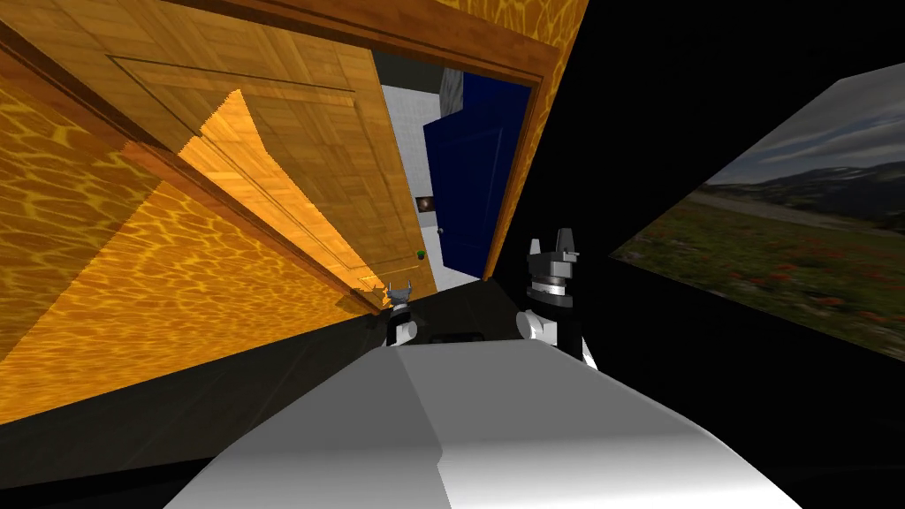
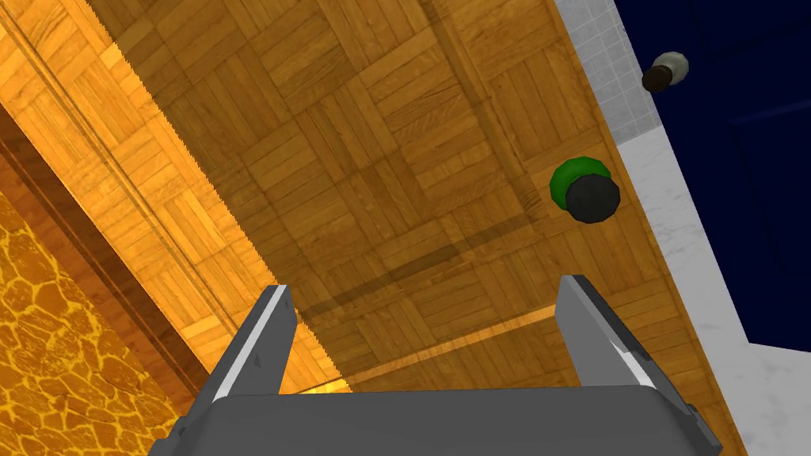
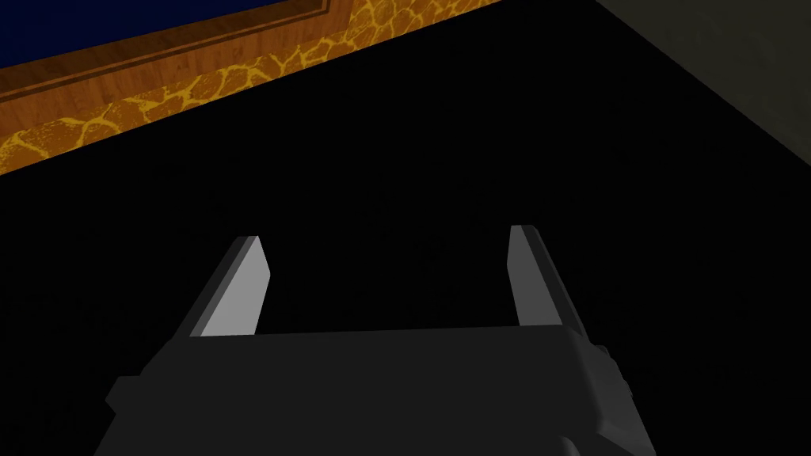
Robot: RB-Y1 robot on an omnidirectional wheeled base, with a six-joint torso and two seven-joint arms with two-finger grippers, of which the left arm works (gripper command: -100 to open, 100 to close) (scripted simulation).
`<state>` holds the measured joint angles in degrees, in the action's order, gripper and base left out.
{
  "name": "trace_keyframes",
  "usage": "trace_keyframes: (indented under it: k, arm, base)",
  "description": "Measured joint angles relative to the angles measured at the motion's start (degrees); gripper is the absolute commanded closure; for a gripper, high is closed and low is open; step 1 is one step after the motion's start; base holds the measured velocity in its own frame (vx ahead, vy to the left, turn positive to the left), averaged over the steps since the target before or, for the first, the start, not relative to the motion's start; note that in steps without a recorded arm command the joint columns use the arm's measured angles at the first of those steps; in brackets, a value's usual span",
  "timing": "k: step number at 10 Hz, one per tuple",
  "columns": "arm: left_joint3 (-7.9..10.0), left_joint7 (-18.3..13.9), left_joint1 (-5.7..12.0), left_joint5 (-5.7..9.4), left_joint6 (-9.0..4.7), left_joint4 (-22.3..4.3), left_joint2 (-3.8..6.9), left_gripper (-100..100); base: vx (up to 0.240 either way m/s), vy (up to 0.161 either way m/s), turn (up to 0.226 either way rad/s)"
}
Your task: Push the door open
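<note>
The wooden door [image 1: 292, 168] stands ajar at 11 o'clock, with its parquet panel facing the left gripper [image 1: 400, 286]. The green-and-black knob [image 1: 421, 255] sits at 1 o'clock of that gripper, near the door's free edge. The left arm reaches forward with its fingers spread and empty; contact with the panel cannot be confirmed. The right gripper [image 1: 552, 240] is held right of centre, fingers likewise spread. A blue door [image 1: 473, 194] shows through the gap at 12 o'clock. An orange stone-patterned wall [image 1: 133, 292] flanks the frame at 9 o'clock.

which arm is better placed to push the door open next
Left: the left gripper is open facing the wooden door near its green knob; the right gripper points at a black area.
</note>
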<state>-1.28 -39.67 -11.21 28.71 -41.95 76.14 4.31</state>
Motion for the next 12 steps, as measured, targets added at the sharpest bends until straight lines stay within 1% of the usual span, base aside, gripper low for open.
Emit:
trace_keyframes:
  k: [1, 4, 5, 6, 8, 9, 11, 12]
  arm:
    - [0.04, -0.8, 0.46, 0.54, -0.26, -1.1, -0.2, -100]
    - [0.13, -3.7, 1.82, 2.13, -1.62, -5.0, -0.45, -100]
    - [0.07, -4.4, 2.01, 2.6, -2.0, -5.8, -0.8, -100]
    - [0.12, -5.2, 2.71, 3.11, -2.47, -7.3, -0.97, -100]
    - [0.08, -6.7, 3.14, 4.02, -3.14, -9.1, -1.49, -100]
    - [0.06, -7.7, 3.58, 4.48, -3.72, -10.5, -1.6, -100]
    - [0.03, -9.1, 4.33, 5.36, -4.58, -12.6, -2.19, -100]
    - [0.05, -10.0, 4.82, 5.8, -5.07, -13.9, -2.3, -100]
  base:
    - [0.089, 0.029, -0.097]
    - [0.086, 0.046, -0.122]
    - [0.094, 0.039, -0.113]
    - [0.094, 0.044, -0.125]
    - [0.082, 0.045, -0.104]
    - [0.08, 0.042, -0.086]
    - [0.075, 0.05, -0.102]
    - [0.105, 0.059, -0.201]
